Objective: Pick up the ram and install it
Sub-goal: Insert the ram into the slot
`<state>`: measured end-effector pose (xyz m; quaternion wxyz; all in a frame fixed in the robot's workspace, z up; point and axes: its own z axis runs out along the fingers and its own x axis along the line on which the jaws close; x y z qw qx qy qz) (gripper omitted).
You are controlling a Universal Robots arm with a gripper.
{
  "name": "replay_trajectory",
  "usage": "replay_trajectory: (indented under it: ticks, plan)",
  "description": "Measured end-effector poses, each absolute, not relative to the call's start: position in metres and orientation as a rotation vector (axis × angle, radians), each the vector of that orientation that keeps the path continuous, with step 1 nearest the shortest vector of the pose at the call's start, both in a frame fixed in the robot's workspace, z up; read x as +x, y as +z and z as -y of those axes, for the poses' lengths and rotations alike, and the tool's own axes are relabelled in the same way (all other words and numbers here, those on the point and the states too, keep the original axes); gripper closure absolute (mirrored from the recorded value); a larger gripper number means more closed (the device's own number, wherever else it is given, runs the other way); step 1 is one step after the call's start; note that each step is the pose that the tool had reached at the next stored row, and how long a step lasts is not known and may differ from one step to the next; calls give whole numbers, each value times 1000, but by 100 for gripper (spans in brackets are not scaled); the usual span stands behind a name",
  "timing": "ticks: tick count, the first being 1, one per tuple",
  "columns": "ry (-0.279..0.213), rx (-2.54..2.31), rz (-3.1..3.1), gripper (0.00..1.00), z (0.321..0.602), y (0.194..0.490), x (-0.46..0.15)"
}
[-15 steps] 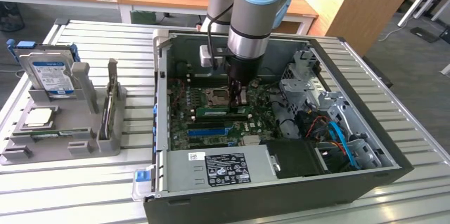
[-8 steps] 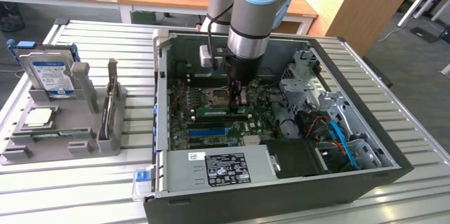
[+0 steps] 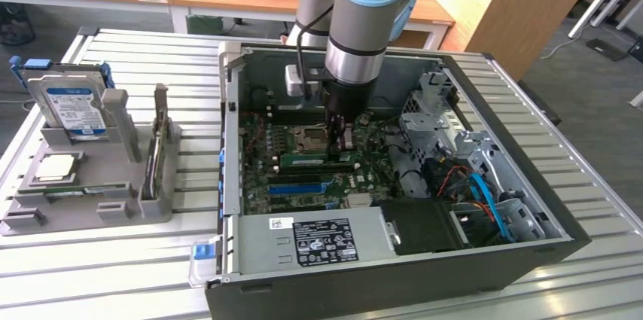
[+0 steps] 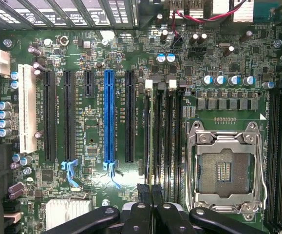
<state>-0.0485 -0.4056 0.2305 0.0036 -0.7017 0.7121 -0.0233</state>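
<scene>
Open computer case (image 3: 402, 290) on a slatted table, read from the exterior view's near edge inward. Nearest, at 6 o'clock in the case, the silver power supply (image 3: 261, 248) carries a black label (image 3: 324, 242) whose print is too fine to read. Beyond it, mid-board, the ram (image 3: 301, 160) stands on edge in a memory slot. It is a slim green stick whose long axis runs 9 to 3 o'clock across this view, just on the 6 o'clock side of the open CPU socket (image 3: 312, 136). The gripper (image 3: 339, 147) points straight down onto the ram's 3 o'clock half, so the stick lies directly beneath the tips and the governing direction is vertical, into the slot. The fingers (image 4: 159, 195) are pressed together, their seam in line with the memory slots; whether the board's top edge is nipped between them cannot be told. At 9 o'clock, outside the case, a grey tray (image 3: 60, 218) holds a hard drive (image 3: 72, 105) with a blue label, its text illegible. Board lettering beside the blue slot (image 4: 108, 117) is likewise unreadable.
</scene>
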Motion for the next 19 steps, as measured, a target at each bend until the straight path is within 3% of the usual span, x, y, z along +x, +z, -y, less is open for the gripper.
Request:
replay_trajectory:
  ticks: [19]
  plan:
    - [-66, -2199, -2237, 88, 406, 231, -47]
